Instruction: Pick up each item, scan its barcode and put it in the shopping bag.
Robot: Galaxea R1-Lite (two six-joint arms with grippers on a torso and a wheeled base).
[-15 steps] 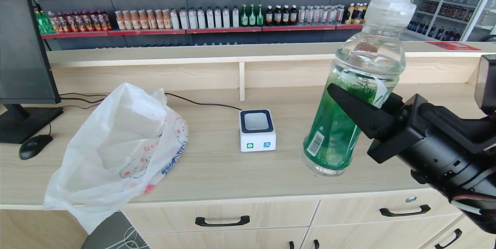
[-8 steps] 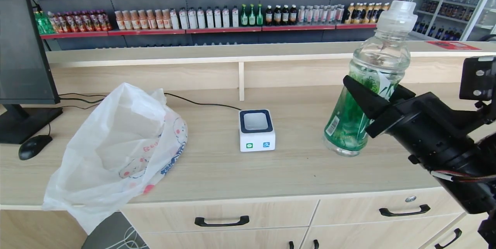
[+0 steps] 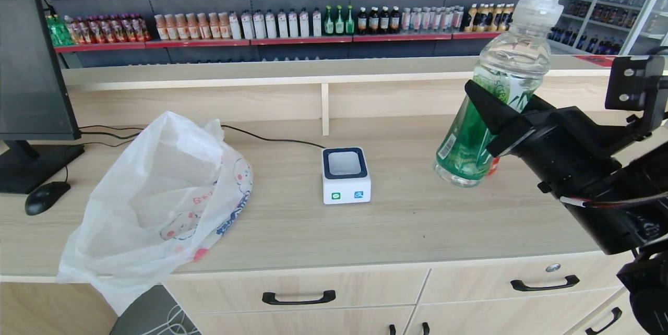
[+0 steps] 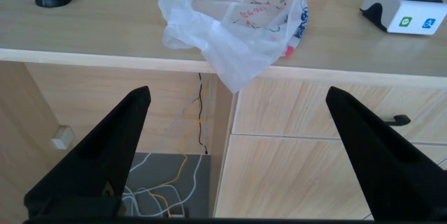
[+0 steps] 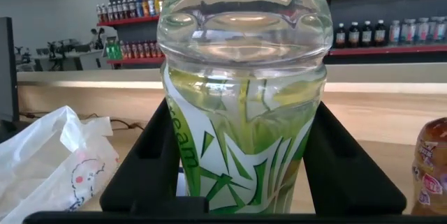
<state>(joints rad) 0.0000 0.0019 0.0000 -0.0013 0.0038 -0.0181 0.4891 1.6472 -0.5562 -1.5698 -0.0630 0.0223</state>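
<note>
The right gripper (image 3: 493, 116) has its fingers clenched around the middle of the bottle (image 3: 514, 58). It holds it tilted, seemingly just off the worktop (image 3: 417, 220), right of the scanner (image 3: 346, 175). The barcode faces the scanner, probably ready for scanning. The shopping bag (image 3: 156, 194) gapes left of the scanner to receive it. The left gripper (image 4: 237, 98) hangs with fingers spread, empty.

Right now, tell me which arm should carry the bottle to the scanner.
Right. The right gripper is shut on the green-labelled bottle, just right of the barcode scanner; the left gripper hangs open and empty, low in front of the counter.
</note>
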